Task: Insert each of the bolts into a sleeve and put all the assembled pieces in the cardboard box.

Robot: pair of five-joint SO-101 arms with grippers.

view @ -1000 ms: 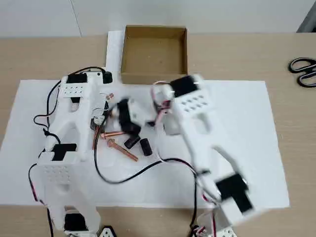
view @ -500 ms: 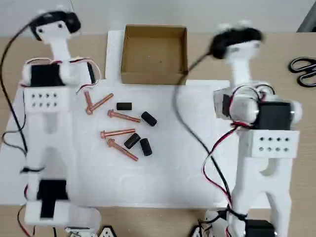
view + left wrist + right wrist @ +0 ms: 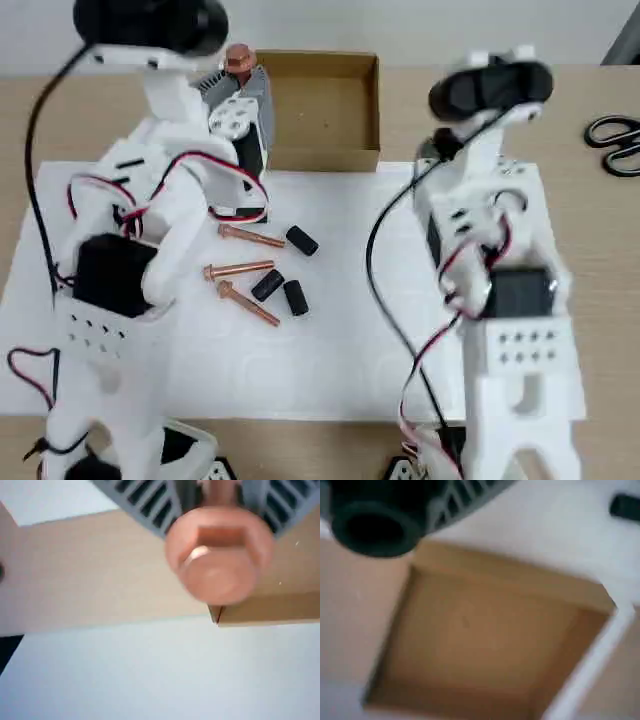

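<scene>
The left gripper (image 3: 240, 85), at the upper left of the high view beside the left wall of the cardboard box (image 3: 362, 100), is closed on the shank of one bolt (image 3: 238, 58). The bolt's head points up and its long axis runs along the jaws; in the left wrist view the head (image 3: 220, 560) faces the camera. The right gripper (image 3: 380, 505) clamps one black sleeve (image 3: 370, 530) to the right of the box (image 3: 470, 630), with the sleeve's open bore toward the wrist camera. Three loose bolts lie flat on the white sheet (image 3: 350, 350) at centre frame. The upper bolt (image 3: 252, 237) and the middle bolt (image 3: 238, 270) lie nearly left to right with their heads at the left. The lower bolt (image 3: 248, 303) slopes from a head at upper left to a tip at lower right. Four loose sleeves (image 3: 301, 240) (image 3: 267, 285) (image 3: 295, 297) lie on their sides just beside the bolts. The bolts appear to be rigid, smooth, light metal that is likely to roll; grip each on the shank close to the head so the tip stays free. The sleeves appear light and short; grip each across the outer wall so the bore stays unobstructed.
</scene>
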